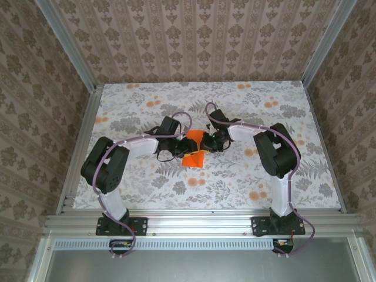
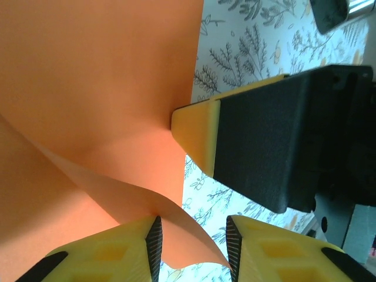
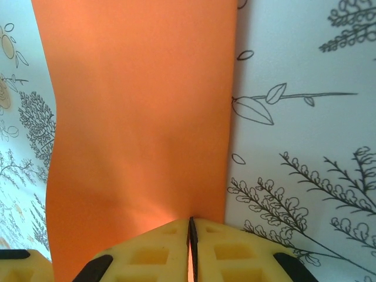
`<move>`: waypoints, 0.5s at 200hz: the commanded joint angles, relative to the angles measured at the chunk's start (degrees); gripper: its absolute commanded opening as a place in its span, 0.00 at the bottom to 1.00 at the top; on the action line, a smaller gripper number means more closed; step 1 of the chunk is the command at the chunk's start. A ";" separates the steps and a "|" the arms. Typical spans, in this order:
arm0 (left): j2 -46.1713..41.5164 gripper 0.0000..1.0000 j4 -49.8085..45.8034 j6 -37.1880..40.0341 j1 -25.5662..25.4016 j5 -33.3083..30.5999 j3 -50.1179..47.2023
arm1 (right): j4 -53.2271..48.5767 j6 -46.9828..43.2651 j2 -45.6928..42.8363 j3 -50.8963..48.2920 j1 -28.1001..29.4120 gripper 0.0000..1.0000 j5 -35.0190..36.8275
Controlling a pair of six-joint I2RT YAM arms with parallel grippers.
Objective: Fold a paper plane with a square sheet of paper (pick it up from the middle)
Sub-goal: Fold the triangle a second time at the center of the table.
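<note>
Right claw (image 3: 192,223) pinches the orange sheet (image 3: 141,117), a long strip running straight away from it; left wrist view shows left claw (image 2: 192,220) parted around a curled flap; overhead, it sits at the middle of the table (image 1: 247,176)

We find the paper (image 1: 194,157) near the middle of the tabletop (image 1: 141,100), well away from every edge and corner. The left gripper (image 1: 183,147) sits just left of it. The right gripper (image 1: 207,143) sits just right of it and slightly farther back, so the two face each other across the sheet.

At the left wrist, a loose flap of the paper lies in the gap between that gripper's parted fingers. At the right wrist, the paper's near edge runs into the seam where the fingers meet on it. Part of the sheet seems lifted off the tabletop, though from above we cannot be sure.
</note>
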 commanded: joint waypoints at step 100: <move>1.84 0.42 11.02 -5.58 1.15 1.32 -1.84 | 0.35 2.03 1.84 -2.11 -0.86 0.19 -1.94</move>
